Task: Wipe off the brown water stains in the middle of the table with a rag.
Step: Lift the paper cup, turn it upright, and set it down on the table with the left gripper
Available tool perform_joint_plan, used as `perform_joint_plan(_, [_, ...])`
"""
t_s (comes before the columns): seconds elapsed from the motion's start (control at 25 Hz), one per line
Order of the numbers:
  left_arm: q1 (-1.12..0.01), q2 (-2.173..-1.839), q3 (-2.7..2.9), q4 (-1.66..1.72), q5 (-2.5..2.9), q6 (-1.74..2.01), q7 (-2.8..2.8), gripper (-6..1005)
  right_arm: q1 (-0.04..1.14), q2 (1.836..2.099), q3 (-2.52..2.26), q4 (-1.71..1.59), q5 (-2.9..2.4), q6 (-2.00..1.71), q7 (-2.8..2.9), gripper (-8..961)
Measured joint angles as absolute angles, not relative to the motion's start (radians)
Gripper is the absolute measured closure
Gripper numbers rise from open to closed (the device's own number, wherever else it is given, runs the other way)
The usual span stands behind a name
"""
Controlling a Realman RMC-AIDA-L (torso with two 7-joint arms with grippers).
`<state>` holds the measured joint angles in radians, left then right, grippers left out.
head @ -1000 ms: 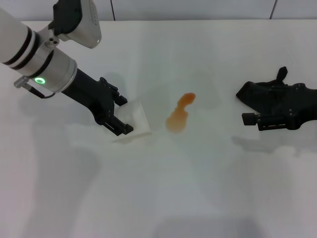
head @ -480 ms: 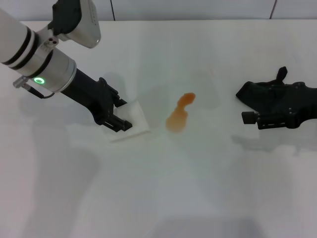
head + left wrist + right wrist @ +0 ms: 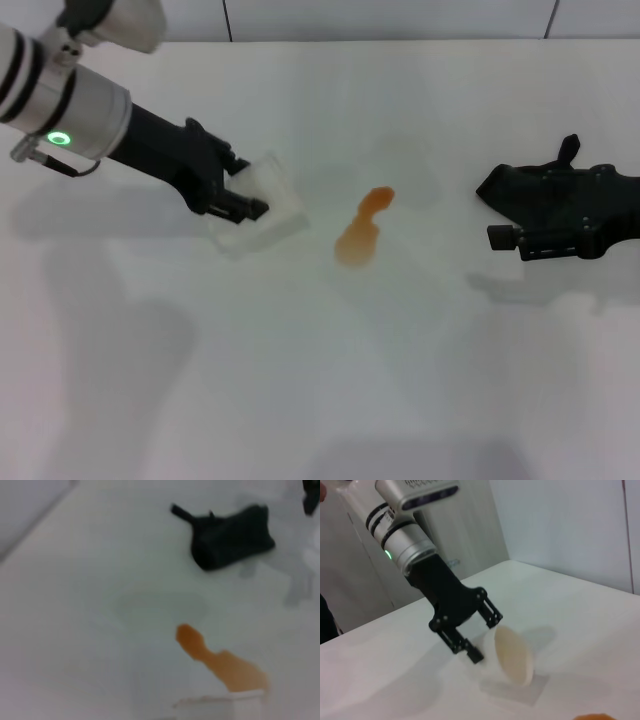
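Note:
The brown water stains [image 3: 362, 228] lie in the middle of the white table [image 3: 400, 380]; they also show in the left wrist view [image 3: 220, 661]. My left gripper [image 3: 245, 192] is shut on a whitish translucent plastic cup [image 3: 275, 205], tipped on its side just left of the stains. In the right wrist view the cup's mouth [image 3: 514, 655] faces right, held by the left gripper [image 3: 481, 632]. The black rag [image 3: 530, 188] sits at the right of the table, bunched at the front of my right gripper [image 3: 510, 218], which is open above the table. The left wrist view shows the rag [image 3: 230, 537] beyond the stains.
A grey wall [image 3: 380, 18] runs behind the table's far edge. The left arm's silver forearm [image 3: 70, 110] reaches in from the far left. Bare white tabletop stretches between the stains and the rag and across the near half.
My left arm has pulled back toward the far left, carrying the cup up and away from the stains. The right gripper, the rag and the stains have not moved.

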<state>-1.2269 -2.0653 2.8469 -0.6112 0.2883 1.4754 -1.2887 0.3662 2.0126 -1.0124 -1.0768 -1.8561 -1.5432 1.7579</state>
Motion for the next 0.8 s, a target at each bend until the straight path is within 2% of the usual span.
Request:
perform_joint_plan(0.28, [-1.155,-2.073,2.848,-0.669,0.092,1.526,-1.248,422,0.367,2.013,-1.013,-1.077,-1.856,-1.543,1.758,125])
perform_joint_plan(0.8, [-0.929,-2.076,2.849,-0.708,-0.329,1.669,-1.172,426,0.366,2.013,-1.053,-1.077,-1.838,-1.542,1.761,126])
